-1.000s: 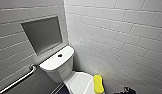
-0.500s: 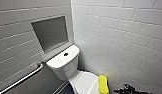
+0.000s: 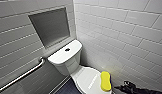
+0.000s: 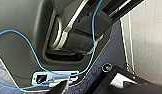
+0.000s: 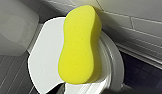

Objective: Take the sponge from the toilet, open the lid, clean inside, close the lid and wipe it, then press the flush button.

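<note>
The sponge [image 3: 105, 81] lies flat on the closed lid [image 3: 88, 78] of the toilet [image 3: 70, 65], just in front of the right gripper [image 3: 124, 87] and not touching it. Its long axis runs along the length of the lid. One rounded end points away from the gripper towards the tank [image 3: 64, 53], and the other points towards the bowl's front. It sits at the edge of the lid nearest the gripper, and its long side hangs a little over the rim on the side of the tiled wall [image 3: 127, 37]. The tank stands beyond the sponge from the gripper, well apart from it. The gripper has hold of nothing, and it is open, but I cannot tell exactly how far.

Since a second ago the whole scene has slid across the head view, so the camera has moved. The sponge has kept its place and heading on the lid, and the gripper hangs nearer to it than before.
</note>
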You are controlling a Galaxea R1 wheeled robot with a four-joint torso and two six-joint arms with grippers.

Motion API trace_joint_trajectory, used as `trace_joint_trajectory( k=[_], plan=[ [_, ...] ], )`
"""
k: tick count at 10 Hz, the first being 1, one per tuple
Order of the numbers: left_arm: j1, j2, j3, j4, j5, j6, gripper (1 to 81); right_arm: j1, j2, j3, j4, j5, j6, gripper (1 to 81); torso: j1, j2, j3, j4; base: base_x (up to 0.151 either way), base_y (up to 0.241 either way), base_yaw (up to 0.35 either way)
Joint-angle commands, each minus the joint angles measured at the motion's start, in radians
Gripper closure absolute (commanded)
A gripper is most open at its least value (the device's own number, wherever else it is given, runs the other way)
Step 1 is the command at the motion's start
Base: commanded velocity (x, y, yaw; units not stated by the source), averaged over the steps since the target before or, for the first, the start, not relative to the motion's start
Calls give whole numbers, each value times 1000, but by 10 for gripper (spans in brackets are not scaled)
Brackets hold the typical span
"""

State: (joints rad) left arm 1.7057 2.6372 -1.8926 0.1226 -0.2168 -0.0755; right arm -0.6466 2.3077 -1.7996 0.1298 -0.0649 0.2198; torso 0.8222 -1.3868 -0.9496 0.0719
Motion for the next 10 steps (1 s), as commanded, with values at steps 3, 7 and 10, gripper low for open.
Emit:
trace_joint_trajectory(
  k=[3, 7, 10],
  plan=[
    [24, 0, -3, 6, 73, 7, 10, 219, -28, -12, 10, -68, 24, 10, 0, 0, -10, 0, 0, 0, 0],
    [29, 3, -20, -1, 71, 7, 10, 241, 26, -67, 13, -78, 24, 10, 0, 0, -49, 0, 0, 0, 0],
    [30, 9, -26, -1, 71, 7, 10, 278, 32, -67, 10, -78, 24, 10, 65, -99, -63, 0, 0, 0, 0]
  ],
)
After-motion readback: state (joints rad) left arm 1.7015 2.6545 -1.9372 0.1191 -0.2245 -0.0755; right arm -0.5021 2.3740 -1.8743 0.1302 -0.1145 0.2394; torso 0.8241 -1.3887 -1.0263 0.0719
